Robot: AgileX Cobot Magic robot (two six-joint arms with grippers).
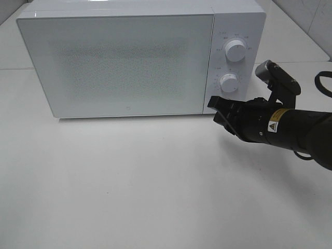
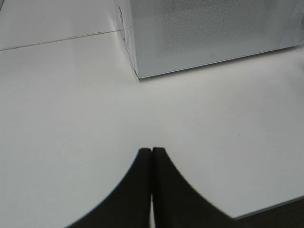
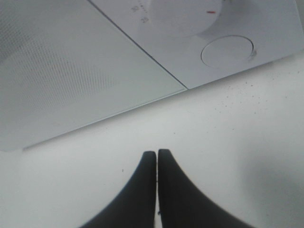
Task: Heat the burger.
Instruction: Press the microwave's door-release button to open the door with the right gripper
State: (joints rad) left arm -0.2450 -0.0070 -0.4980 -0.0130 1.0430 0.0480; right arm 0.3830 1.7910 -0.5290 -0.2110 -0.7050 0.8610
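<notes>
White table (image 1: 155, 197) fills the lower half of the high view, and a white microwave (image 1: 129, 57) stands across the upper part with its door (image 1: 119, 62) closed flat. The burger shows in none of the views. It may sit behind that frosted door, but the panel gives nothing away, so I cannot tell. As a judgement from the task alone, a burger should be light and soft, a loose stack that squashes under pressure and lets its layers slide, so the safest hold would be gentle and low on opposite sides of the bun, kept level. The right arm reaches in from the right edge of the high view, stretched nearly level and pointing left. The right gripper (image 1: 213, 106) is at the lower right corner of the microwave, just under the lower knob (image 1: 228, 82) and well below the upper knob (image 1: 235, 50). Its fingers (image 3: 147, 190) are pressed together and hold nothing. The right wrist view looks past them at a round button (image 3: 227, 51) on the control panel — near, though contact cannot be judged. The left gripper (image 2: 152, 151) hangs over bare table well short of the microwave, its fingers also together and empty — that arm does not appear in the high view.
</notes>
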